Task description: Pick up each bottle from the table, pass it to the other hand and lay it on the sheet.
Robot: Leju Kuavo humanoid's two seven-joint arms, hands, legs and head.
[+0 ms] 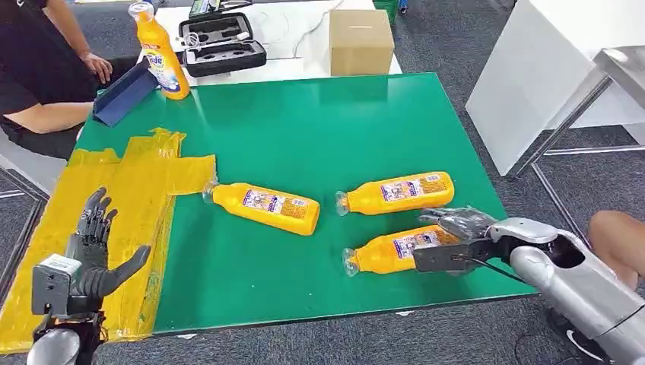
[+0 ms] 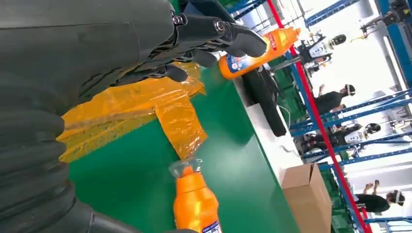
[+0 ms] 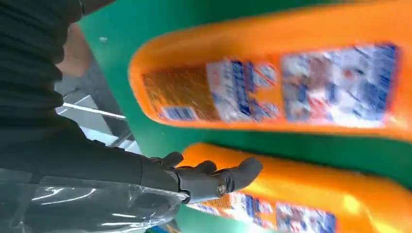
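Observation:
Three orange bottles lie on the green table (image 1: 319, 129). One is in the middle (image 1: 266, 207) with its cap touching the yellow sheet (image 1: 144, 175). Another lies further right (image 1: 399, 192), and the nearest (image 1: 388, 253) is by the front edge. My right hand (image 1: 456, 232) reaches over the base of that nearest bottle (image 3: 311, 194), fingers (image 3: 214, 177) stretched across it and not closed; the bottle still lies on the table. My left hand (image 1: 91, 255) hovers open over the sheet (image 2: 145, 107), holding nothing. A fourth bottle (image 1: 163, 57) stands upright at the back left.
Behind the green table stand a cardboard box (image 1: 361, 39) and an open black case (image 1: 220, 44). A blue wedge (image 1: 125, 95) sits near the upright bottle. A person (image 1: 38, 84) sits at the far left, and a knee (image 1: 620, 236) shows at the right. A white table (image 1: 548, 68) stands at the right.

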